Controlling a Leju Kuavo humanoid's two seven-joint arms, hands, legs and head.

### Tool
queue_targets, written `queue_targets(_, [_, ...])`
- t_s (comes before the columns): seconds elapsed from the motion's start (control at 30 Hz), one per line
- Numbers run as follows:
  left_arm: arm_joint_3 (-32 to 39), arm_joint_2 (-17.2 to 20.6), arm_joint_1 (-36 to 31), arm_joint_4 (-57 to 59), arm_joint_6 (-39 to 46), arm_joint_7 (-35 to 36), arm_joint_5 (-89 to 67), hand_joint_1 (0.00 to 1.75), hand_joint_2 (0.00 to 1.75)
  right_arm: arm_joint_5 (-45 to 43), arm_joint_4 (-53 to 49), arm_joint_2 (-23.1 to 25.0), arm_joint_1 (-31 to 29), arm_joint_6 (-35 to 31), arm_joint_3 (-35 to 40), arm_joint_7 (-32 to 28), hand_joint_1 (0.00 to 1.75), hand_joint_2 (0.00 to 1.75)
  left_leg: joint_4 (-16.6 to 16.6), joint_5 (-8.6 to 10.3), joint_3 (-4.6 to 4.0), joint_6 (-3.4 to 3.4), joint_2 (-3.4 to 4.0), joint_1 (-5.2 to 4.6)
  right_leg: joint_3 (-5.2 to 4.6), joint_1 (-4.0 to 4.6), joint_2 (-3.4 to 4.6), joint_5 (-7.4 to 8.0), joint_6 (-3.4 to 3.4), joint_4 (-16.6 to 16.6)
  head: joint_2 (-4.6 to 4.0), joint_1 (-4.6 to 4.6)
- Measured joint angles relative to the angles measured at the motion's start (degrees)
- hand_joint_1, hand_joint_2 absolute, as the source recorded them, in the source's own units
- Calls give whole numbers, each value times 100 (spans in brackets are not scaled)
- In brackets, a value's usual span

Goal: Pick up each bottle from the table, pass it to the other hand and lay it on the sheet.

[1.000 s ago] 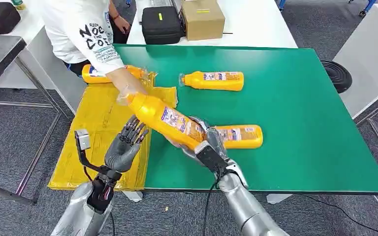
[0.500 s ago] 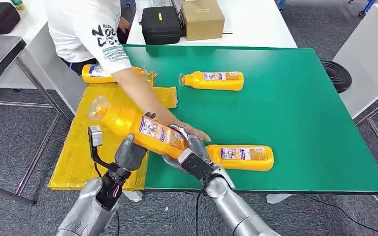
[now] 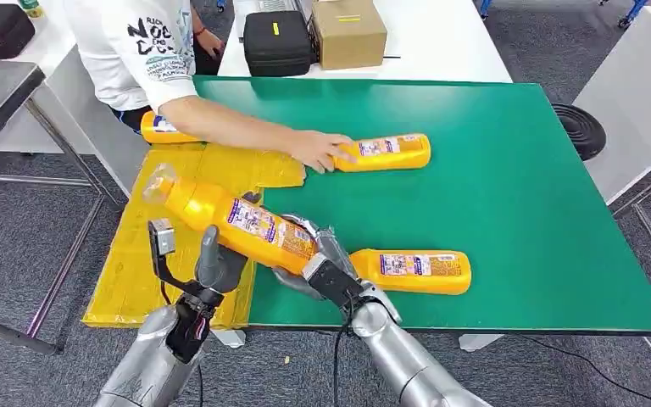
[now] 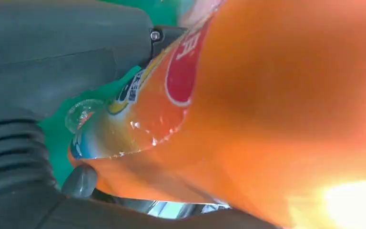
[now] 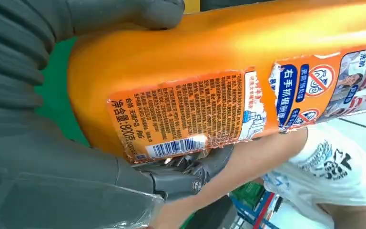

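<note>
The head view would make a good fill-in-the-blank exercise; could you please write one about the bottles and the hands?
1. The right hand grips the raised bottle near its ____ end.
2. A person's hand rests on a bottle lying on the ____ table.
3. The raised bottle's cap points out over the ____ sheet.
4. The left hand sits ____ the raised bottle.

Missing words: base; green; yellow; under

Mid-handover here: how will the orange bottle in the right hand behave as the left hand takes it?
The orange bottle looks rigid, so it should keep its shape. Its glossy wall may slip between the fingers. It juts well past the right hand, so it may tilt before the left hand grips firmly.
</note>
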Motion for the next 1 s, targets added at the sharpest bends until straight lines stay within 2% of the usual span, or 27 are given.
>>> queue_targets(0.33, [0, -17, 8, -136, 562, -470, -664, 0, 175, -114, 175, 2, -31, 264, 171, 0, 175, 175, 0, 0, -1, 0, -1, 0, 0, 0, 0, 0, 0, 0, 0, 0])
queue_targets(0.37, [0, -17, 4, -155, 581, -485, -686, 28, 175, -114, 192, 2, -29, 273, 183, 0, 175, 175, 0, 0, -1, 0, -1, 0, 1, 0, -1, 0, 0, 0, 0, 2])
queue_targets(0.4, [0, -17, 4, -173, 601, -487, -708, 94, 175, -114, 205, 2, -29, 275, 190, 0, 175, 175, 0, 0, -1, 0, -1, 0, 0, 0, -1, 0, 0, 0, 0, 0])
queue_targets(0.43, [0, -17, 0, -186, 616, -492, -717, 143, 175, -114, 219, 2, -32, 277, 201, 0, 175, 175, 0, 0, -1, 0, -1, 0, 1, 0, 0, 0, 0, 0, 0, 0])
queue_targets(0.5, [0, -17, 0, -192, 629, -529, -776, 143, 175, -131, 240, 2, -32, 280, 225, 0, 175, 175, 0, 0, 0, 0, 0, 0, 0, 0, 0, 0, 0, 0, 0, 0])
queue_targets(0.57, [0, -17, 1, -205, 658, -575, -844, 161, 175, -149, 264, 2, -36, 288, 229, 0, 175, 175, 0, 0, -1, 0, -1, 0, 1, 0, -1, 0, 0, 0, 0, 2])
queue_targets(0.6, [0, -17, 2, -219, 675, -586, -850, 175, 175, -155, 278, 2, -42, 297, 238, 0, 175, 175, 0, 0, -1, 0, -1, 0, 1, 0, -1, 0, 0, 0, 0, 0])
queue_targets(0.93, [0, -20, 2, -238, 621, -621, -894, 175, 175, -181, 378, 11, -91, 367, 273, 0, 175, 175, 0, 0, -1, 0, -1, 0, 1, 0, 0, 0, 0, 0, 0, 0])
queue_targets(0.97, [0, -20, 2, -238, 616, -623, -894, 175, 175, -179, 387, 18, -91, 367, 278, 0, 138, 175, 0, 0, -1, 0, -1, 0, 1, 0, 0, 0, 0, 0, 0, 0])
queue_targets(1.0, [0, -20, 2, -238, 610, -627, -889, 175, 175, -179, 398, 22, -91, 367, 280, 0, 12, 175, 0, 0, -1, 0, -1, 0, 1, 0, 0, 0, 0, 0, 0, 0])
